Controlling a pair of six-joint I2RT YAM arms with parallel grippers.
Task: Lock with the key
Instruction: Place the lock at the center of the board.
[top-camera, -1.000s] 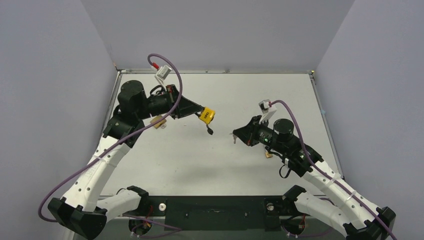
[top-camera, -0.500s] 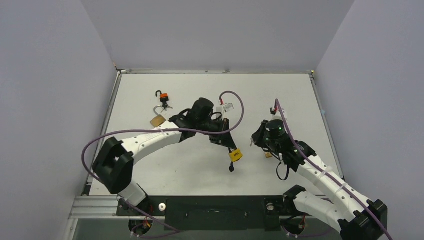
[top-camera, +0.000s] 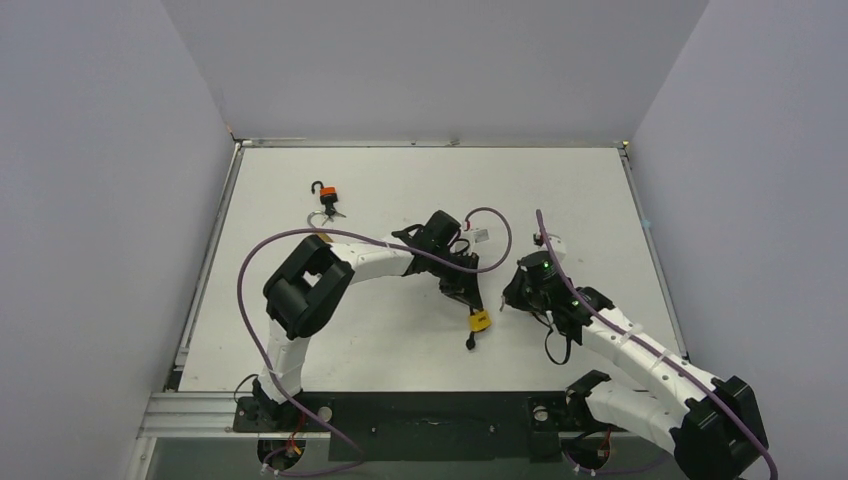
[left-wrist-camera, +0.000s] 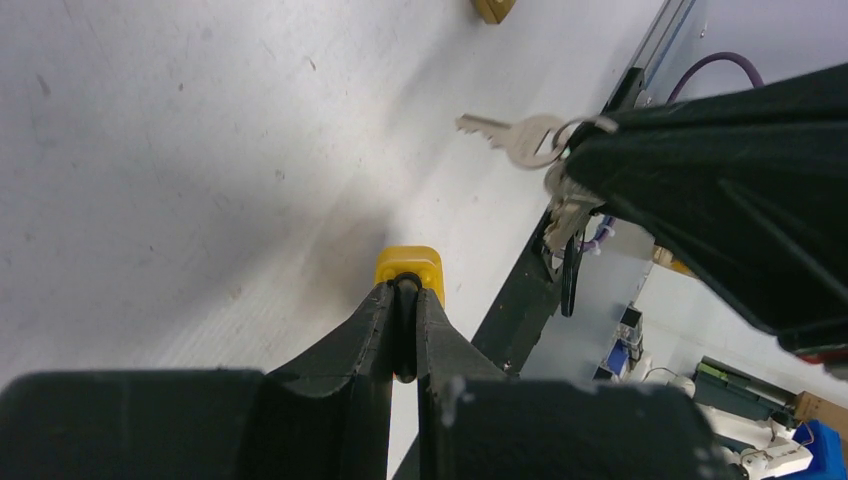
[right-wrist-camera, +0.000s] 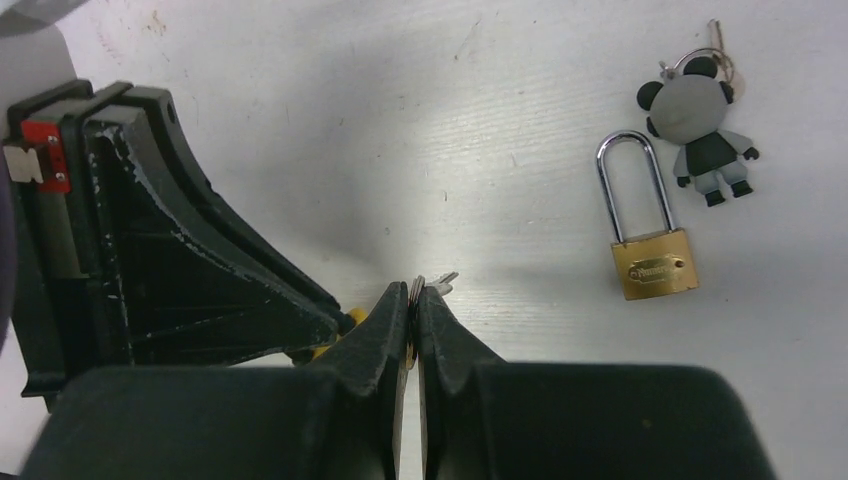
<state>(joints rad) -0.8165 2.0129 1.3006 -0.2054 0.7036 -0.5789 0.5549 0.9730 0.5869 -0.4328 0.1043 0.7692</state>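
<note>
Left gripper (left-wrist-camera: 403, 296) clenched on the yellow padlock (left-wrist-camera: 410, 266); its shackle is mostly hidden between the fingers, and its body points beyond the tips. Right gripper (right-wrist-camera: 412, 296) pinches the key (left-wrist-camera: 512, 139) over the table's near middle; the blade is level, its tip aimed away from that gripper, near the yellow body but apart. Count: four locks, including a brass padlock (right-wrist-camera: 650, 262) and an orange padlock (top-camera: 327, 196); one gripped key.
</note>
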